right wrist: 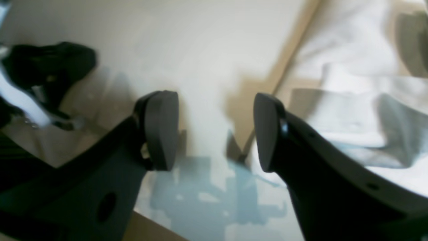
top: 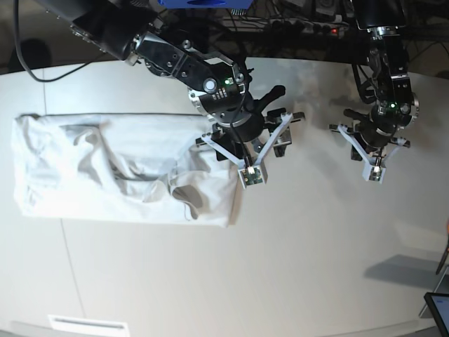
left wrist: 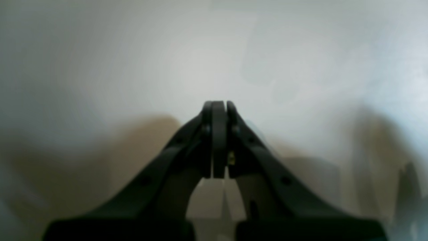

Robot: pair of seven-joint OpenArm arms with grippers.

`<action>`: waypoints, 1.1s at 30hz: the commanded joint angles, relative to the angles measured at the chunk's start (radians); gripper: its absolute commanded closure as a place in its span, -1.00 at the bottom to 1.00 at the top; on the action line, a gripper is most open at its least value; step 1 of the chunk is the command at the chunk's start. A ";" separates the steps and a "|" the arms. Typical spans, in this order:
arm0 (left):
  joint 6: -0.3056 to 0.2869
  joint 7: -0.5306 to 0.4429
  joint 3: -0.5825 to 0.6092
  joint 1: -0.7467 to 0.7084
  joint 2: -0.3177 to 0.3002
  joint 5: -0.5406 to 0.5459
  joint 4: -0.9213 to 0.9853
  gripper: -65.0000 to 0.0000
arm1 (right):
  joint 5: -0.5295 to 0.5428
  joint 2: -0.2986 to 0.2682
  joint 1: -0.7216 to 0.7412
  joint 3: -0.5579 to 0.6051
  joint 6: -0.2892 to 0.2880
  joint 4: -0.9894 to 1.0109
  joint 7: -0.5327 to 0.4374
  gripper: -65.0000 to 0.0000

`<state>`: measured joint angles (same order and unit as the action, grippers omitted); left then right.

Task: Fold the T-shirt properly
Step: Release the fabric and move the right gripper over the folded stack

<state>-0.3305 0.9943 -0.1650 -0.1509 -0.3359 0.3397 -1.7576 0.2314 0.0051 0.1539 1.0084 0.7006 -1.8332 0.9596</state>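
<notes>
The white T-shirt (top: 126, 172) lies spread and rumpled on the left half of the table, its right edge folded over near the middle. My right gripper (top: 238, 139) hangs just off that right edge. In the right wrist view it (right wrist: 215, 134) is open with nothing between its fingers (right wrist: 160, 130), and the T-shirt (right wrist: 351, 100) lies to the right of them. My left gripper (top: 375, 137) is far to the right, apart from the shirt. In the left wrist view it (left wrist: 219, 107) is shut and empty over a blurred pale surface.
The white tabletop (top: 280, 267) runs wide in front of both arms. Cables and a power strip (top: 316, 28) lie behind the far edge. A tablet corner (top: 438, 312) shows at the lower right. A dark blurred shape (right wrist: 50, 63) sits at the left of the right wrist view.
</notes>
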 commanded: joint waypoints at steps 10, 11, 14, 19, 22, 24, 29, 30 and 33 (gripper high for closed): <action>-0.068 -0.018 -0.006 0.012 -0.018 -0.006 -0.003 1.00 | -0.229 -0.011 0.002 0.040 -0.002 0.060 -0.035 -0.07; -0.068 -0.018 -0.006 0.012 -0.018 -0.006 0.003 1.00 | -0.249 -0.011 -0.001 0.042 -0.002 0.059 -0.035 -0.07; -0.068 -0.019 -0.006 0.017 -0.018 -0.006 0.034 1.00 | -0.297 -0.009 -0.026 0.042 -0.002 0.023 -0.034 -0.07; -0.068 -0.101 -0.006 0.009 -0.018 -0.006 0.089 1.00 | -0.335 0.012 -0.040 0.034 -0.002 -0.032 0.015 -0.07; -0.068 -0.124 -0.006 -0.003 -0.019 -0.006 0.106 1.00 | -0.332 0.008 -0.030 0.034 -0.002 -0.032 0.026 -0.07; -0.068 -0.124 -0.006 -0.008 -0.019 -0.006 0.107 1.00 | -0.330 0.011 -0.027 0.042 -0.002 -0.032 0.032 -0.07; -0.068 -0.124 -0.006 -0.009 -0.013 -0.006 0.106 1.00 | -0.330 0.052 -0.027 0.042 -0.002 -0.032 0.023 0.08; -0.068 -0.124 -0.006 -0.009 -0.013 -0.004 0.103 1.00 | -0.330 0.062 -0.027 0.040 -0.002 -0.032 0.011 0.26; -0.068 -0.124 -0.006 -0.009 -0.012 -0.003 0.103 1.00 | -0.332 0.072 -0.027 0.034 -0.002 -0.020 -0.050 0.89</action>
<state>-0.3973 0.8890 -0.1650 -0.1692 -0.3355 0.3328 -1.6352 -0.0841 0.0647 0.1112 1.0485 0.6945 -1.8420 0.9253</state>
